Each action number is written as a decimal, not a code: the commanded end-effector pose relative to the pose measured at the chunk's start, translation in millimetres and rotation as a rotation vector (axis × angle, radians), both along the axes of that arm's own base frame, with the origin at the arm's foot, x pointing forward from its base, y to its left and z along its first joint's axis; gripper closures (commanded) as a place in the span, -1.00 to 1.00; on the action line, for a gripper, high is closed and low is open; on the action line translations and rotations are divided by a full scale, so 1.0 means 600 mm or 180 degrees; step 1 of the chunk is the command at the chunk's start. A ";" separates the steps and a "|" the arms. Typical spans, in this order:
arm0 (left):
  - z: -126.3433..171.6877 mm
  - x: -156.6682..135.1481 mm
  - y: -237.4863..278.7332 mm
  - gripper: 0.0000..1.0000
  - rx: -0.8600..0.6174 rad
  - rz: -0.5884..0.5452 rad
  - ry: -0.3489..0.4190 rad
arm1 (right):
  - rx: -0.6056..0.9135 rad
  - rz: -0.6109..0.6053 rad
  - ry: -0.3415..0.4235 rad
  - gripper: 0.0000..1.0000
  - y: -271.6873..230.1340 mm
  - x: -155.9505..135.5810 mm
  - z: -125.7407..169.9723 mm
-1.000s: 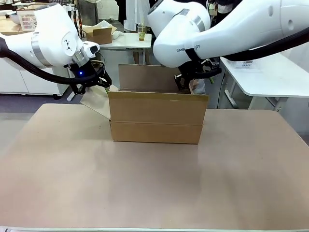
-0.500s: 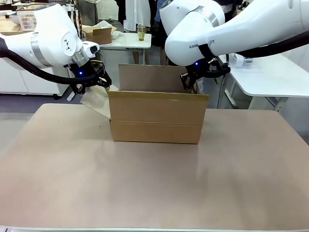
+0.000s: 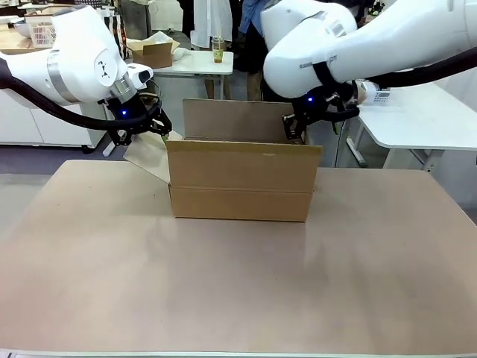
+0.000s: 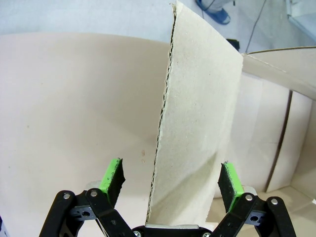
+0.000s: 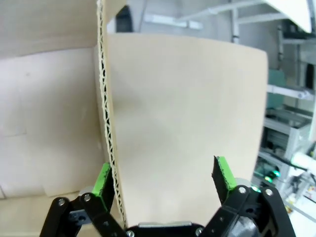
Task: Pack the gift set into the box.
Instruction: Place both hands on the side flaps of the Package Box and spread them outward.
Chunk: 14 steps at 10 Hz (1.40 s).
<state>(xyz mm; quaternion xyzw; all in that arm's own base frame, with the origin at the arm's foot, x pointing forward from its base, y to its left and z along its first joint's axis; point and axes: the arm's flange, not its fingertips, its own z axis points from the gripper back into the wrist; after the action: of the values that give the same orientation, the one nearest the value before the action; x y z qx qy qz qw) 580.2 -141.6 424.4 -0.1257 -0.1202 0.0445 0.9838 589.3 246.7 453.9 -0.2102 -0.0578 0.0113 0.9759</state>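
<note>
The left hand (image 3: 141, 128) and right hand (image 3: 298, 127), both spread, straddle end flaps (image 4: 197, 123) of the large brown corrugated cardboard box (image 3: 242, 183), likely to keep it open.

No lettering is legible; the small dark print on the right arm (image 3: 306, 66) is too small to read.

The box (image 3: 242, 179) is plain brown cardboard, and its cut edges show a dark wavy pattern. The table (image 3: 223, 298) is pale brown. The left arm (image 3: 74, 56) at 10 o'clock and the right arm (image 3: 387, 37) at 2 o'clock are white. The left gripper (image 4: 170, 177) and the right gripper (image 5: 163, 180) are black with bright green pads (image 4: 112, 175).
</note>
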 end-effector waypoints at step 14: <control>0.004 -0.001 -0.001 -1.00 0.0044 0.0050 0.0027 | 0.3585 0.1352 0.0810 -1.00 -0.343 0.045 -0.169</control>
<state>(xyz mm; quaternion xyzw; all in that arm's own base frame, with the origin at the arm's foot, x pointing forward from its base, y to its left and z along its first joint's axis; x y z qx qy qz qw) 580.2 -141.6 424.5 -0.1257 -0.1202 0.0444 0.9838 616.1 35.6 364.2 0.3384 0.0025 0.1887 0.9219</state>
